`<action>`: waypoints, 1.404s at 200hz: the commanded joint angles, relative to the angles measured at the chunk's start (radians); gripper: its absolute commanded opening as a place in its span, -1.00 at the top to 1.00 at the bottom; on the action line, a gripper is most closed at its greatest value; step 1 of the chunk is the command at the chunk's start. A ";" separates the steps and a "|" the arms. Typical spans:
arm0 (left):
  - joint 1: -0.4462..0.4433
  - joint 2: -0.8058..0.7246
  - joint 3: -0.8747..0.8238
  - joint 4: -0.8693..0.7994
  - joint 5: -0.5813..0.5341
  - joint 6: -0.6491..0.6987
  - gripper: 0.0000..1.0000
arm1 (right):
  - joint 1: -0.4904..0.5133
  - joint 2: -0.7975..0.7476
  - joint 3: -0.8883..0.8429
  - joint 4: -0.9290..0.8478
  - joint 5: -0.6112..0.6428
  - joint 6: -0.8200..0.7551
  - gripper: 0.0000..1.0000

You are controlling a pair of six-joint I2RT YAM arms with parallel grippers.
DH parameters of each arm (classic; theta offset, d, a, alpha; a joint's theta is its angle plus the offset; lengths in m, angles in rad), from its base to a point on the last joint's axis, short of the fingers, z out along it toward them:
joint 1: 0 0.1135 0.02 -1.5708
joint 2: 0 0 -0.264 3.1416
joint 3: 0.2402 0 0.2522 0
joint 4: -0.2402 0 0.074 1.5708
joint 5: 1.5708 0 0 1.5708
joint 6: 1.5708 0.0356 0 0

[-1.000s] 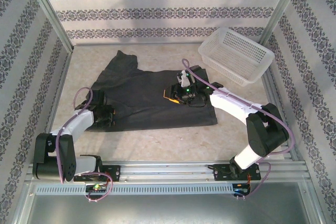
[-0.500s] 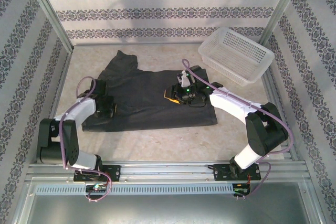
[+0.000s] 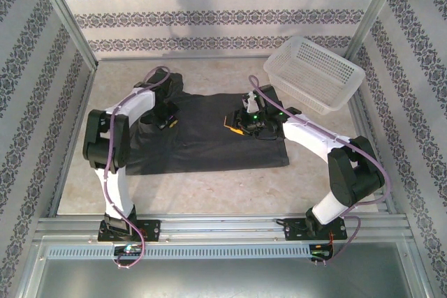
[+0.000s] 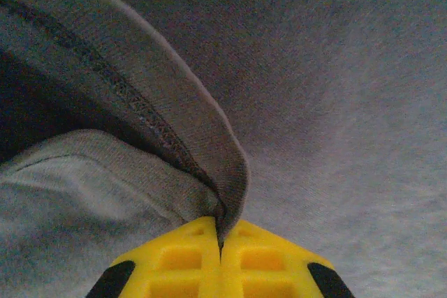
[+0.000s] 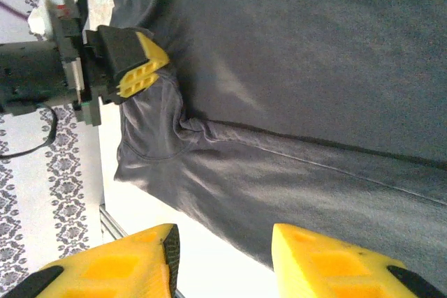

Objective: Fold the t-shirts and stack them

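Since a second ago the left arm (image 3: 133, 106) has swung from the near left edge of the cloth out to its far left part, while the right arm has shifted only slightly.

On the pale desk (image 3: 209, 193) the t-shirt (image 3: 209, 141) lies spread mostly flat across the middle, dark charcoal, its far left part bunched under the left arm. A white lattice basket (image 3: 314, 75) stands in the far right corner, apart from the cloth.

In the top view, the left gripper (image 3: 166, 116) sits on the far left portion of the t-shirt. Seen from its wrist, its yellow fingertips are pressed together on a raised fold of the grey cloth (image 4: 335, 102), a stitched hem running down into the pinch (image 4: 221, 242).

The right gripper (image 3: 241, 120) hangs over the right half of the t-shirt. In its wrist view its yellow fingers (image 5: 105, 266) stand well apart with nothing between them, and beyond them the left gripper (image 5: 136, 68) pulls a pucker in the cloth (image 5: 314, 68).
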 commanded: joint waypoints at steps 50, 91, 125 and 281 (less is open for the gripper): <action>-0.037 -0.162 0.029 0.039 -0.100 0.182 -0.21 | -0.005 -0.025 -0.034 0.003 0.002 0.010 0.20; 0.061 -0.349 -0.173 0.112 -0.067 0.077 0.16 | -0.002 -0.019 -0.070 0.037 0.005 0.019 0.23; 0.185 -0.384 -0.287 0.159 0.020 0.059 0.20 | 0.024 0.025 -0.053 0.063 -0.011 0.022 0.28; 0.288 0.088 0.099 0.031 0.059 0.243 1.00 | 0.041 0.045 -0.015 0.004 0.016 0.022 0.32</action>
